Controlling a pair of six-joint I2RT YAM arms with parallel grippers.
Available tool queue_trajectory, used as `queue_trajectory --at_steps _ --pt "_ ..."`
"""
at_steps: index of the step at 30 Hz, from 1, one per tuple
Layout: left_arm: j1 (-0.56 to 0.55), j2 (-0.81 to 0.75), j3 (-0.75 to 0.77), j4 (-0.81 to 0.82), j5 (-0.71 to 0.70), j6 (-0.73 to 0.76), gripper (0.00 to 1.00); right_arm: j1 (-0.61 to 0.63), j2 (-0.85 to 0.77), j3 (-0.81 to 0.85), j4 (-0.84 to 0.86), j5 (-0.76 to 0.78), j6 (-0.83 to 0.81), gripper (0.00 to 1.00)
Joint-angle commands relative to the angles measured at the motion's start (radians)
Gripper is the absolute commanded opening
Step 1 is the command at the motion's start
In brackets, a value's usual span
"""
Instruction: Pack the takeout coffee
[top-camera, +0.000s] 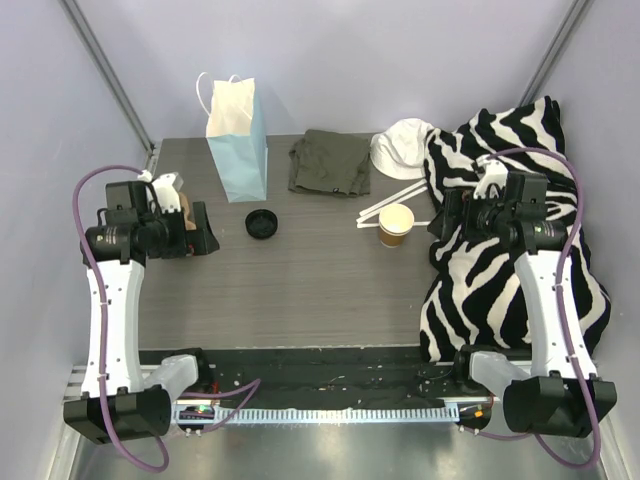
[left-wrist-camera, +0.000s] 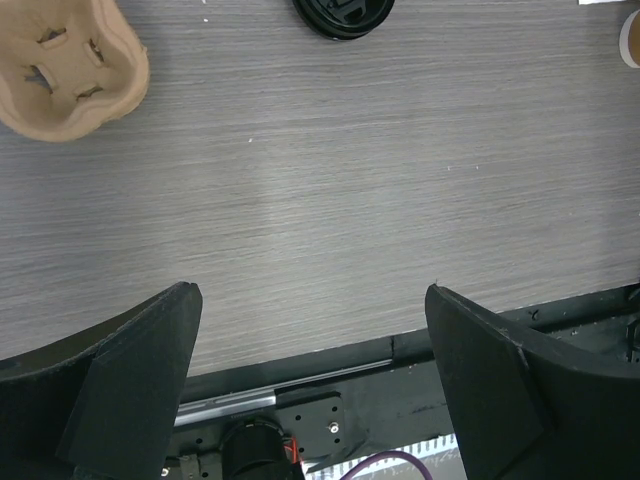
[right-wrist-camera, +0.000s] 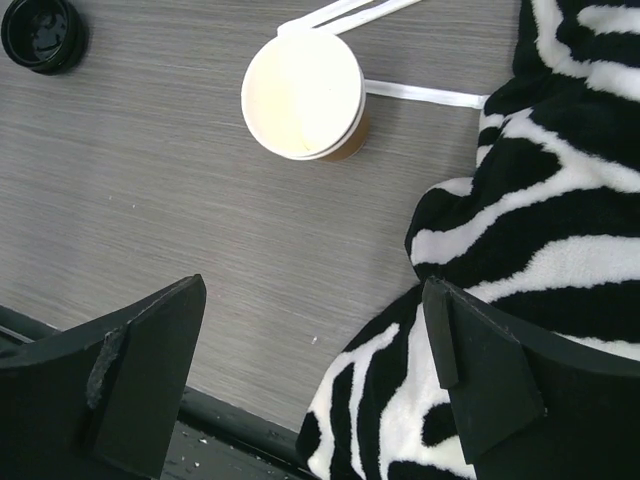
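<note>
Overhead, both arms hang above a grey wood-grain table (top-camera: 320, 290) with nothing in their grasp. The left gripper (left-wrist-camera: 315, 330) has its jaws spread wide over bare tabletop, and the right gripper (right-wrist-camera: 315, 330) stands just as wide at the table's right side, partly over a zebra-striped blanket (top-camera: 520, 250) that spills from the far right corner down to the near edge. The takeout coffee cup (right-wrist-camera: 303, 95) stands upright and uncovered right of centre, its white inside showing, just left of the blanket and apart from both grippers. Its black lid (top-camera: 262, 223) lies by itself on the table, well to the left of the cup and nearer the left arm. Thin white sticks (top-camera: 385, 205) lie beside the cup – one runs from it toward the blanket, the others fan out on its far side. A blue paper bag (top-camera: 238, 140) stands upright with its mouth open at the far left of the table, beyond the lid. A brown pulp carrier (left-wrist-camera: 65, 65) rests on the table by the left gripper, mostly hidden behind it from above. A folded olive-green cloth (top-camera: 330, 162) lies at the far middle, with a white cloth item (top-camera: 400, 148) to its right, against the blanket.
</note>
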Motion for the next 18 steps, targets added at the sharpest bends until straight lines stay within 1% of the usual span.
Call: queue_trajectory --at_steps 1,6,7,8,10,13,16,17,18 --pt "0.002 -0.015 0.006 0.023 -0.002 -0.015 1.00 0.026 0.043 0.109 0.005 0.061 -0.005 1.00" --pt "0.002 0.015 0.007 0.032 0.010 -0.032 1.00 0.095 0.153 0.221 -0.053 0.100 -0.071 1.00" --pt "0.002 0.015 0.006 0.049 0.016 -0.032 1.00 0.102 0.199 0.236 -0.073 0.132 -0.078 1.00" --pt "0.002 0.002 0.000 0.060 0.023 -0.033 1.00 0.144 0.225 0.252 -0.082 0.146 -0.083 1.00" --pt "0.002 -0.011 -0.008 0.089 0.043 -0.033 1.00 0.172 0.285 0.287 -0.091 0.214 -0.086 1.00" --pt "0.002 -0.021 -0.023 0.106 0.069 -0.035 1.00 0.218 0.351 0.330 -0.108 0.260 -0.097 1.00" --pt "0.002 -0.018 -0.043 0.115 0.093 -0.037 1.00 0.249 0.399 0.359 -0.121 0.291 -0.100 0.91" --pt "0.002 -0.018 -0.048 0.117 0.107 -0.035 1.00 0.253 0.428 0.362 -0.121 0.297 -0.100 0.85" --pt "0.002 -0.021 -0.054 0.118 0.127 -0.032 1.00 0.263 0.442 0.371 -0.122 0.300 -0.101 0.82"
